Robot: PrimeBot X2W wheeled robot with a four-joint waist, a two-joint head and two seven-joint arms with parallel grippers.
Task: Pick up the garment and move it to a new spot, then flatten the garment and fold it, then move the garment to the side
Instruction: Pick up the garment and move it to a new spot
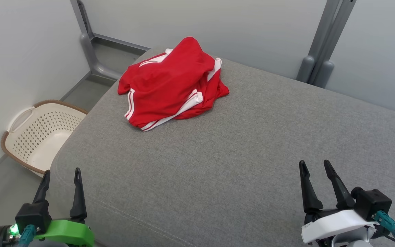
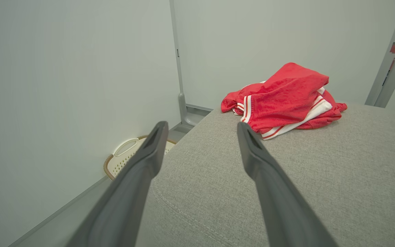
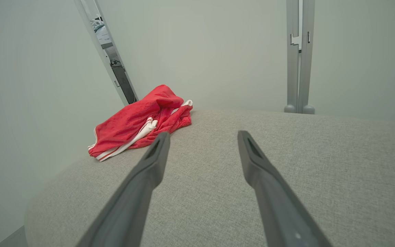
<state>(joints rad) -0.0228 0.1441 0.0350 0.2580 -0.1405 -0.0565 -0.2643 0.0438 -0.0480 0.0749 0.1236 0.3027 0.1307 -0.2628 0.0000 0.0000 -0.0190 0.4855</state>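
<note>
The crumpled red-and-white garment (image 1: 170, 84) lies heaped at eleven o'clock on the grey cushion (image 1: 235, 154), well apart from the left gripper (image 1: 62, 174) at seven and the right gripper (image 1: 314, 164) at five, both spread empty, apparently poised to reach.

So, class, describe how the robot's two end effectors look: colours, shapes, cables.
The left end effector has two long dark fingers, a green bracket, a green light and a teal plug. The right end effector has matching fingers, a white bracket and teal plug.
</note>
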